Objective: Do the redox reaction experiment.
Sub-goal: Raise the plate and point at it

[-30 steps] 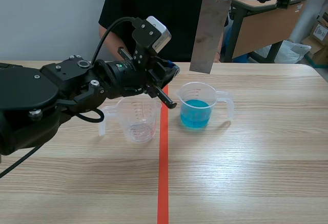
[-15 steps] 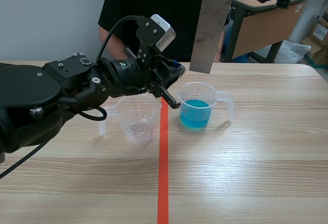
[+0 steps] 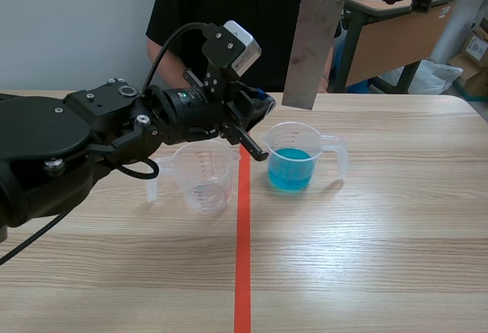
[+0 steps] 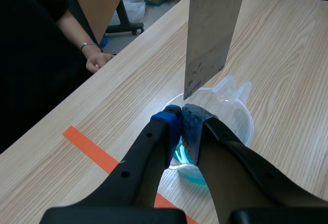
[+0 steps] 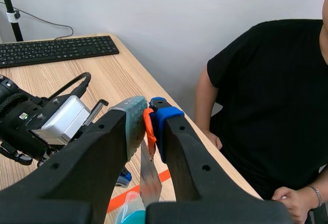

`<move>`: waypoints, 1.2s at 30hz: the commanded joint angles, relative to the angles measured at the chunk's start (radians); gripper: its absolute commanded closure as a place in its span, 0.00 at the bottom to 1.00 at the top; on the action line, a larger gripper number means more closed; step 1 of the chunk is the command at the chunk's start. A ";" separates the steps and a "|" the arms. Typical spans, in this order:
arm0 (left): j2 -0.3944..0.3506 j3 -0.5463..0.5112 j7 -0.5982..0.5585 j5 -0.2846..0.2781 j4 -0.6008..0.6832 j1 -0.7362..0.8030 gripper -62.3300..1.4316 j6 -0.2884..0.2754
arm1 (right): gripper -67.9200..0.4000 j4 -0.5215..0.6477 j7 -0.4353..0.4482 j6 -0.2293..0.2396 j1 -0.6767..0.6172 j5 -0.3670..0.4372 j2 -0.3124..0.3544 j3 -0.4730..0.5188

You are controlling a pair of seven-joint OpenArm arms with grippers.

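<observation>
Metal plate [image 3: 311,51], hanging upright over the beaker of blue liquid [image 3: 293,156], lower edge clear of the rim, not yet dipped.

— Held how?

— Pinched by the right gripper [image 5: 147,112] at an orange tag [image 5: 148,131] at the plate's top; no other support visible.

— And the left gripper [image 4: 180,124]?

— Pads pressed together on nothing, hovering just beside the same beaker, close under the plate's lower corner.

— Likely trouble from here?

— Probably a swing on that single tag during lowering: could clip the rim, tip the beaker, spill blue across the table [image 3: 381,257]. Could also knock against the left fingers, so near the way down. Might slip from the tag and drop in with a splash.

— Anything else nearby?

— Empty beaker [image 3: 204,177] beside the blue one, under the left arm; person [image 3: 229,13] in black seated across the table, perhaps within reach of a splash.
</observation>
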 commanded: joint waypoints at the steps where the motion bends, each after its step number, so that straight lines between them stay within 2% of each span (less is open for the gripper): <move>1: 0.010 -0.003 -0.016 -0.011 0.024 -0.019 0.93 0.005 | 0.97 0.012 0.014 0.006 0.027 0.019 0.016 0.016; 13: -0.002 -0.003 -0.017 -0.011 0.024 -0.016 0.93 0.005 | 0.97 0.012 0.014 0.006 0.027 0.019 0.016 0.016; 17: -0.048 -0.003 -0.016 -0.053 0.027 -0.011 0.93 0.005 | 0.97 0.012 0.014 0.006 0.027 0.018 0.016 0.016; 20: -0.118 -0.010 -0.006 -0.079 0.068 0.016 0.93 0.005 | 0.97 0.012 0.014 0.006 0.027 0.018 0.016 0.016; 25: -0.292 -0.067 -0.017 -0.146 0.218 0.108 0.93 0.005 | 0.97 0.012 0.014 0.006 0.027 0.019 0.016 0.016; 30: -0.476 -0.169 -0.021 -0.218 0.359 0.246 0.93 0.006 | 0.97 0.012 0.011 0.006 0.027 0.019 0.016 0.016; 36: -0.639 -0.338 -0.022 -0.240 0.431 0.494 0.93 0.018 | 0.97 0.012 0.011 0.006 0.027 0.019 0.016 0.016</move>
